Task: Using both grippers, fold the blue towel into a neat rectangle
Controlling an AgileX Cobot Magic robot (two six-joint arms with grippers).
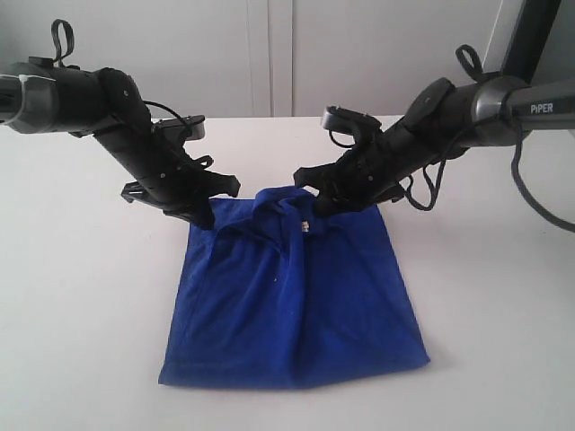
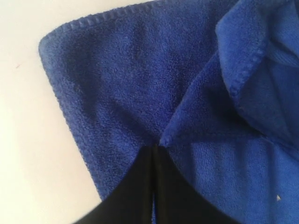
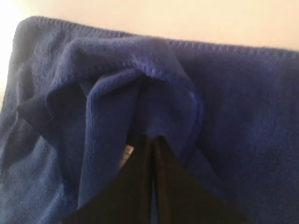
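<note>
The blue towel [image 1: 296, 305] lies on the white table [image 1: 81, 296], doubled over, with its far edge rumpled. My left gripper [image 1: 205, 218] is at the towel's far left corner. In the left wrist view it [image 2: 154, 149] is shut, its tips pinching a folded-over point of the towel [image 2: 117, 74]. My right gripper [image 1: 316, 208] is at the far edge near the middle, beside the small white tag [image 1: 305, 225]. Seen from the right wrist, this gripper [image 3: 152, 140] is shut inside a bunched hump of towel [image 3: 243, 102], with the tag [image 3: 126, 154] next to one finger.
The table runs on bare to both sides of the towel and towards the front. Its far edge [image 1: 269, 118] meets a white wall. A loose cable [image 1: 431, 193] hangs under the right arm.
</note>
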